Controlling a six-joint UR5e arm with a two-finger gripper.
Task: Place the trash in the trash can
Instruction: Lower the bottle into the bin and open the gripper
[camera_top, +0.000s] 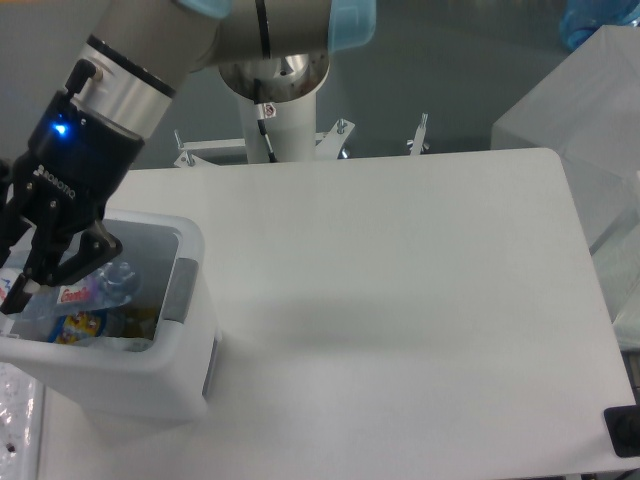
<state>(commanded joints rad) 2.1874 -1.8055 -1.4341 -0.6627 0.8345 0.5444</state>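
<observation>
Lower left of the frame: you see the crushed plastic bottle (100, 285), clear with a blue tint and a red-and-white label, lying tilted inside the open mouth of the trash can (175, 375). The bottle's rounded end points toward the can's right wall, where a grey panel (179, 290) sits on the rim. Beneath the bottle, at the bottom of the can, lie a blue-and-yellow snack packet (80, 325) and a pale crumpled wrapper (115, 343), only partly visible.

The tool (50, 265) hangs over the left part of the can's opening, its black fingers (88, 250) spread to either side of the bottle's upper end. You cannot tell from this view whether the fingers still press on the bottle or stand just clear of it. A blue light glows on the tool's dark body.

The arm (150, 50) runs from the tool up to the upper left and top centre of the frame, in front of its round grey mounting post (275, 75). The white tabletop (400, 300) fills the centre and right. At the far right edge stands a translucent white box (590, 110).
</observation>
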